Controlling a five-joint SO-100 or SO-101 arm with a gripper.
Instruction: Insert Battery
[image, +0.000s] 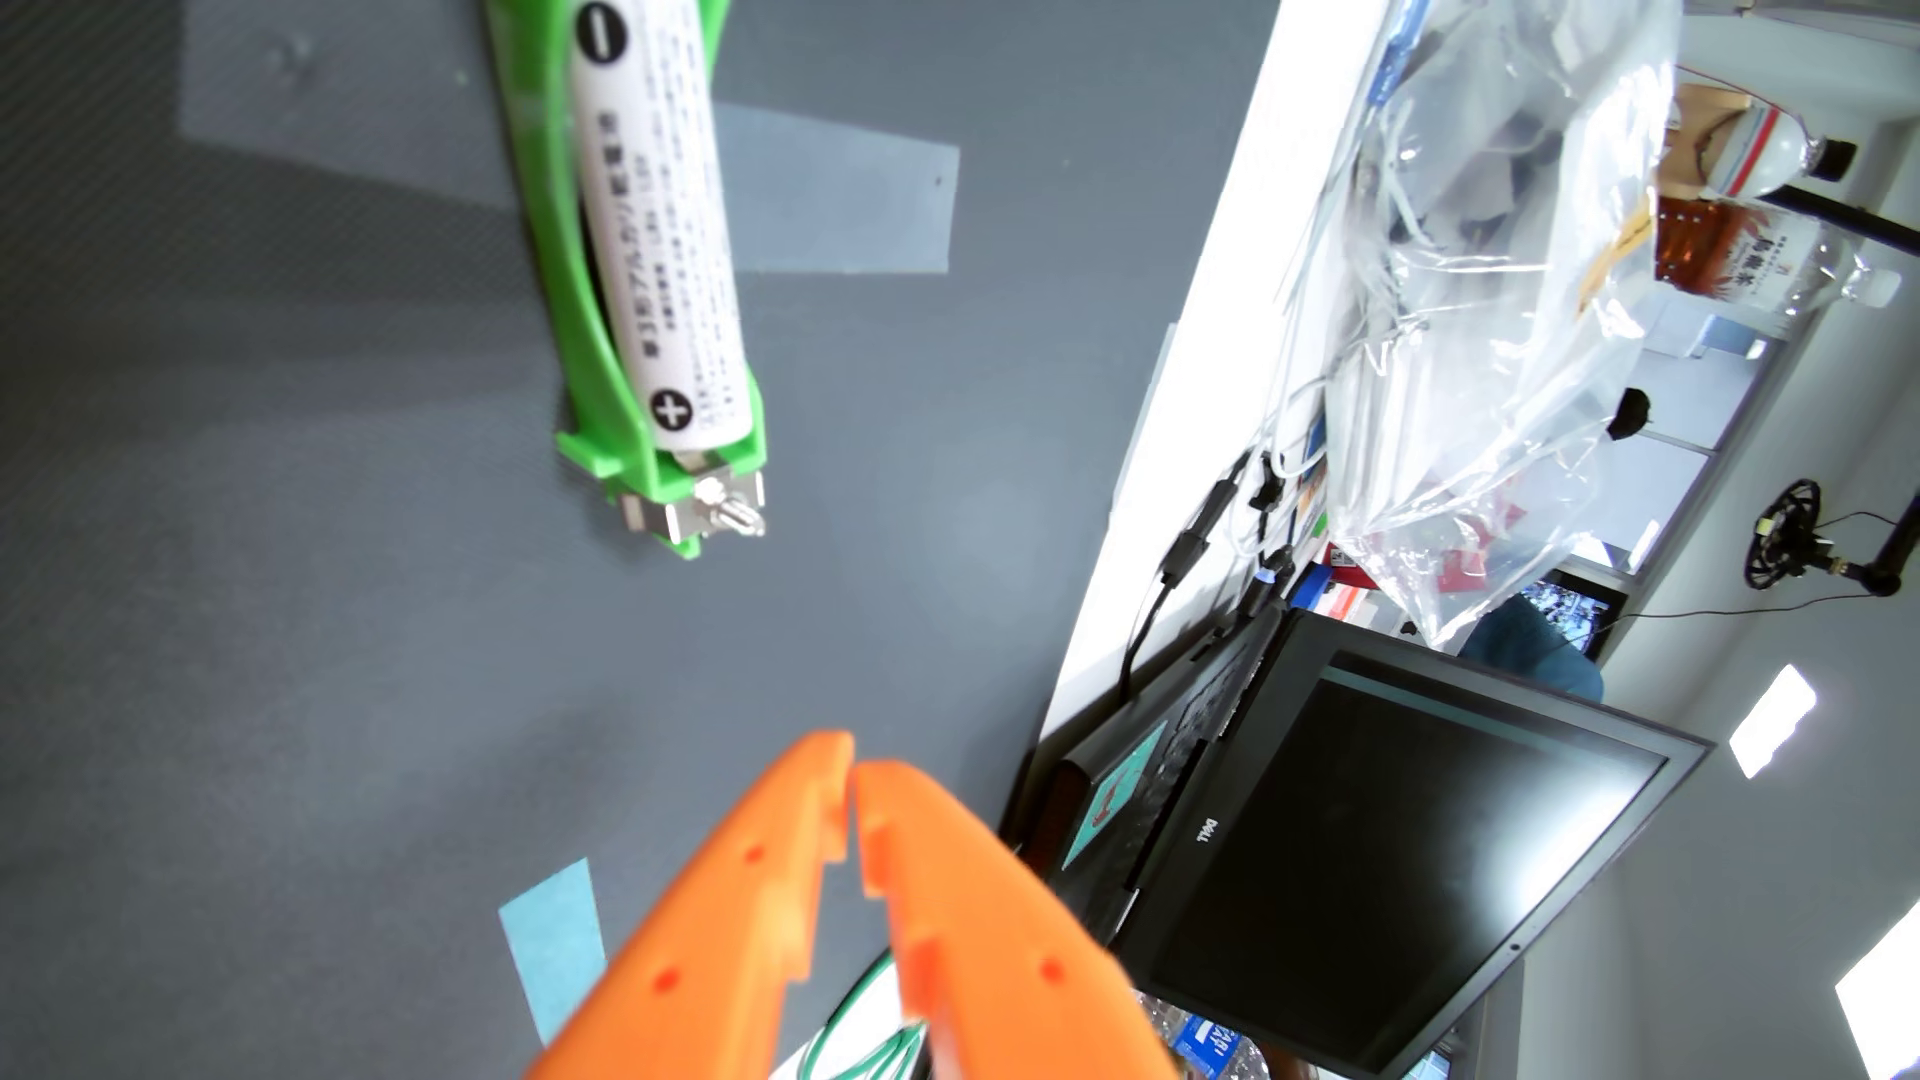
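Orange plastic fingers of the gripper (852, 766) reach into the wrist view from six o'clock, their tips pressed together with only a thin slit between them and nothing caught there. Toward eleven o'clock from those tips, well apart from them, a white battery (660, 228) with black plus and minus marks lies seated lengthwise in a green holder (582, 343), its plus end pointing down the picture toward a small metal terminal (717, 514) at the holder's lower end. The holder rests on a dark grey mat (312, 623), with pale strips of tape (842, 197) running beneath it, and another light blue tape patch (556, 940) sits at seven o'clock beside the left finger. At four o'clock an open black Dell laptop (1382, 862) stands past the mat's edge, and at one o'clock a crumpled clear plastic bag (1507, 312) lies on the white table (1216, 343).
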